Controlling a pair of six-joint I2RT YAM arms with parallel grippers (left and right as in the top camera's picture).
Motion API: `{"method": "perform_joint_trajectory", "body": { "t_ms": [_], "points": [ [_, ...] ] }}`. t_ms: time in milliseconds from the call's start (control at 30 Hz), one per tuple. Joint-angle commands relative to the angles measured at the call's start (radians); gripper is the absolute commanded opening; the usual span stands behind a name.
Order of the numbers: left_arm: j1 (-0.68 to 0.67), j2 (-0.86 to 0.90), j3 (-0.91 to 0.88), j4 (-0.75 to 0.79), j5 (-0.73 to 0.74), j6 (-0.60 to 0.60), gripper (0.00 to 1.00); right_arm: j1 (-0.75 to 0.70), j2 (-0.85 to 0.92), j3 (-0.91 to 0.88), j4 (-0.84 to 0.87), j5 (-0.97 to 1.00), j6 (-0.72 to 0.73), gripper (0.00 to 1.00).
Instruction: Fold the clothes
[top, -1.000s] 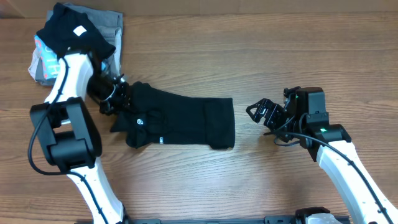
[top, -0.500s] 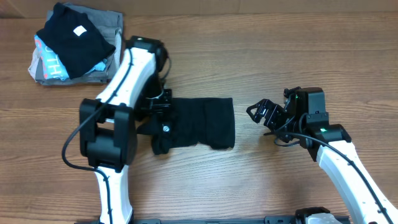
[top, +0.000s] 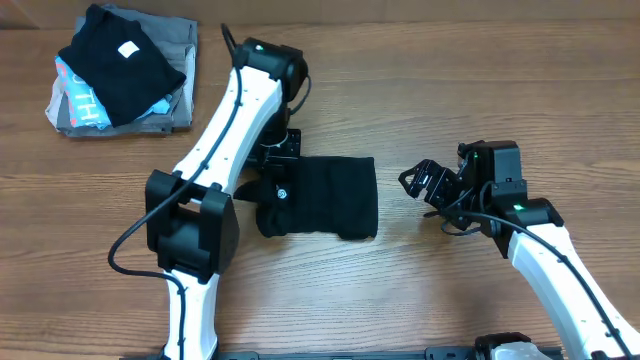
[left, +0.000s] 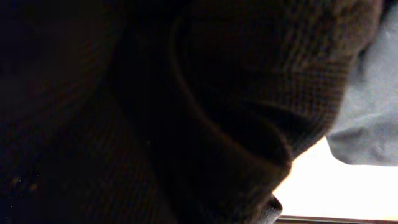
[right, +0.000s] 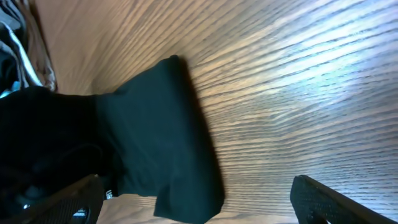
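the black shirt (top: 325, 195) lies folded on the table (top: 450, 80), between the two grippers. the left gripper (top: 272, 172) is right on one end of it, and its jaws are closed on the black cloth. the right gripper (top: 410, 178) sits near the other end, not touching, jaws wide apart

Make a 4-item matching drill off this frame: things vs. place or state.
Things:
1. black shirt
2. left gripper
3. right gripper
4. black piece with white label

Places or states:
A. open, above a bare part of the table
B. on top of the folded pile, far left corner
C. lying mid-table between the two arms
D. at the shirt's bunched left end

Pairs: 1-C, 2-D, 3-A, 4-B
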Motion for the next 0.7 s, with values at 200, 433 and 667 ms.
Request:
{"method": "perform_joint_trajectory", "body": {
  "t_ms": [200, 433, 667],
  "points": [
    [-0.129, 0.005, 0.003, 0.020, -0.011, -0.020, 0.09, 0.004, 0.032, 0.006, 0.008, 0.011, -0.004, 1.00],
    [-0.159, 0.005, -0.007, 0.040, -0.008, -0.021, 0.15, 0.004, 0.032, 0.006, 0.007, 0.011, -0.004, 1.00],
    [-0.164, 0.005, -0.008, 0.065, 0.047, -0.001, 0.22, 0.004, 0.032, 0.006, 0.006, 0.008, -0.004, 1.00]
  ]
}}
